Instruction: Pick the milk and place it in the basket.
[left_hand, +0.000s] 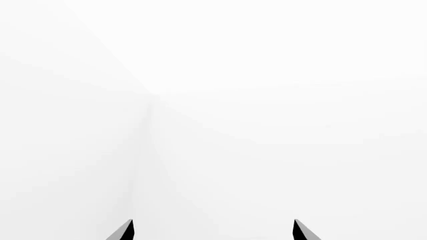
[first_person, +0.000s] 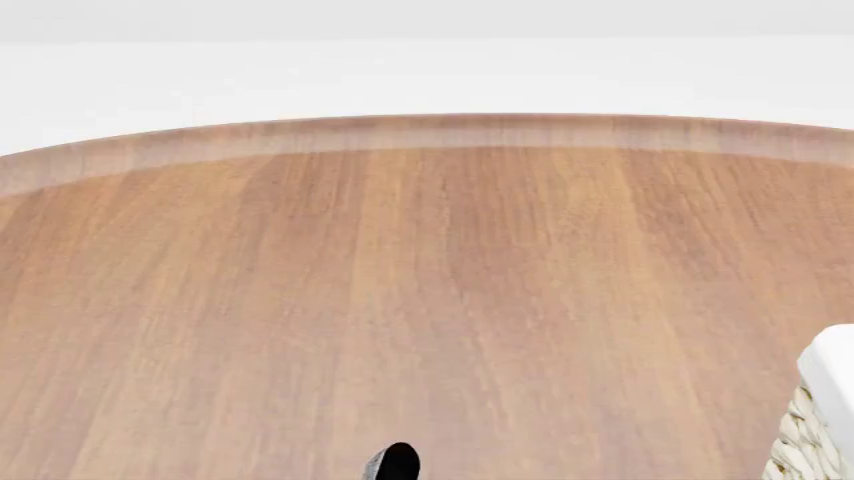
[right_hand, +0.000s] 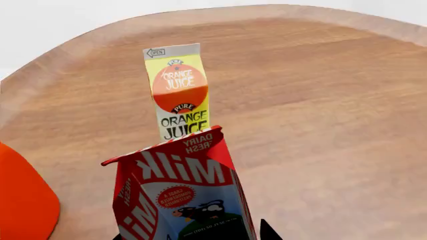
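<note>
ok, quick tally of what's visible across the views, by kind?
Cartons: 2, the milk and the orange juice carton, both upright on the wooden table.
Baskets: 1, the basket, only a corner showing in the head view.
Unidentified orange object: 1, the orange shape, cut off by the frame edge.
Total: 4

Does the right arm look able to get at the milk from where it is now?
Probably yes: the milk stands close before the right wrist camera, nothing between; the orange juice carton is behind it. Whether the jaws already grip it is unclear.
</note>
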